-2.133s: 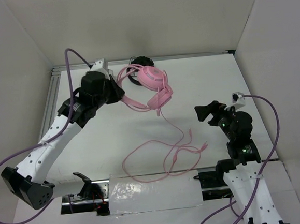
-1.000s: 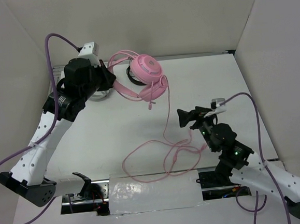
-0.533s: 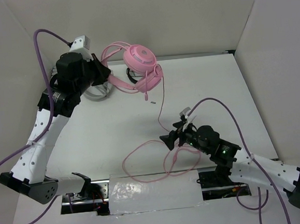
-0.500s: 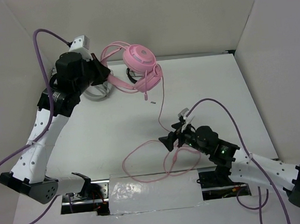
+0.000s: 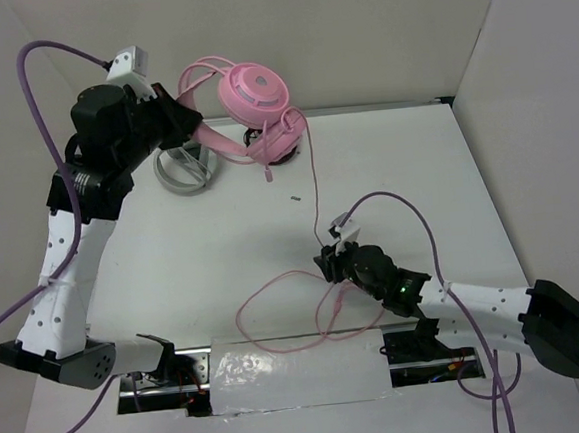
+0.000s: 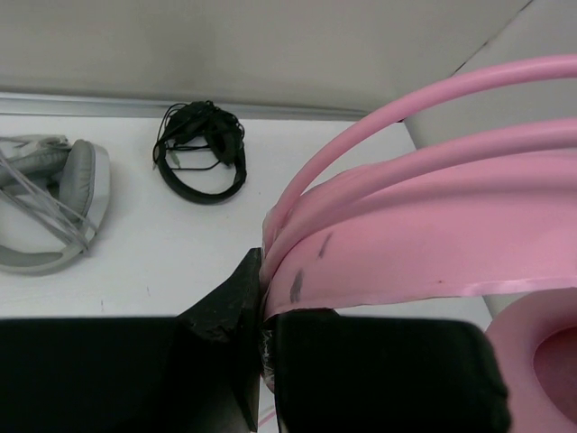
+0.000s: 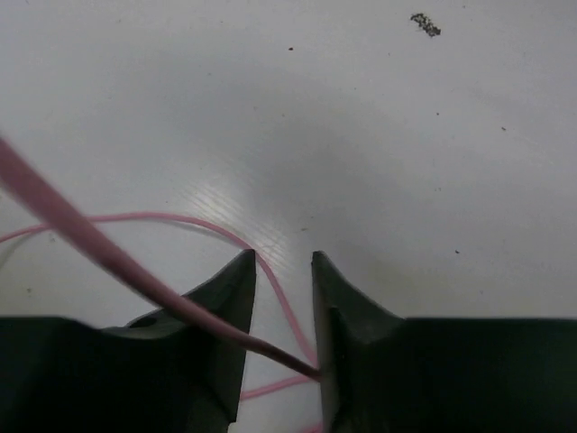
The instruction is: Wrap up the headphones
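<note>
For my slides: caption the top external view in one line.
Left fingers hold the pink headphones aloft by the headband; right fingers straddle their dangling cable over the table.

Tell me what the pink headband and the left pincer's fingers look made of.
Headband: smooth pink plastic by its look, with a faint sheen and dark scuff marks. Fingers of the left pincer: matte black, likely plastic or rubber; nothing shows which.

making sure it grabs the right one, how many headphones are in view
3. The pink headphones hang from the left hand above the table; the grey-white headphones lie at its back left; the black headphones lie just right of those. None looks hidden.
</note>
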`<control>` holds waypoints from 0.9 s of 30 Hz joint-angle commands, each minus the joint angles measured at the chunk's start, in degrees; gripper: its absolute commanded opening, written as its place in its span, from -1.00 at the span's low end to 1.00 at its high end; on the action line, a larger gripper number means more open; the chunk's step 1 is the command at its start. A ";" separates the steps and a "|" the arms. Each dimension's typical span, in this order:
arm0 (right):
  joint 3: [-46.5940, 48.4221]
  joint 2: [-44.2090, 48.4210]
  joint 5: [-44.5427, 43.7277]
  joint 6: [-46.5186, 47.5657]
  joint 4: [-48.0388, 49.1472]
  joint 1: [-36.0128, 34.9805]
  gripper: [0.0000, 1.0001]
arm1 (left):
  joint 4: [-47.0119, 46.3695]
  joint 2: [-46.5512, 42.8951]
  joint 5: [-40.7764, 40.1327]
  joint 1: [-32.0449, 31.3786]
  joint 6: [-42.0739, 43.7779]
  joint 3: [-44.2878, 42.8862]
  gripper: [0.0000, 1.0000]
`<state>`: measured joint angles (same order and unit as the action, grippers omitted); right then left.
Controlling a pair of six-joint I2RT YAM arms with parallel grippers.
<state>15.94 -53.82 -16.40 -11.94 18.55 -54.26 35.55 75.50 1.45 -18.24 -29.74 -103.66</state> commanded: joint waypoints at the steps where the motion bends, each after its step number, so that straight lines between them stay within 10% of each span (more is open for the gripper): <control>1: 0.14 -2.95 -1.44 -1.06 7.47 -0.32 -0.30 | -5.85 -2.73 4.08 0.84 -1.20 -4.01 -1.00; 3: 1.89 -3.74 -1.78 -1.58 6.16 -0.23 -1.00 | -5.58 -3.25 4.08 0.93 -1.29 -4.36 -1.00; 11: 13.65 6.95 -27.40 -8.51 -15.52 2.92 -1.00 | -9.79 -6.51 1.18 1.63 -2.33 13.81 -1.00; 19: 24.64 22.25 -27.64 -1.87 -29.26 11.98 -1.00 | -10.42 -1.86 0.22 2.07 -5.51 28.41 -1.00; 27: 33.44 19.38 -27.44 3.41 -32.51 9.97 -1.00 | 0.46 14.22 -8.74 3.39 -11.39 21.84 -1.00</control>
<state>46.35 -32.29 -41.56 -11.11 -10.33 -43.09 35.14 88.33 -3.68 -15.75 -35.33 -76.44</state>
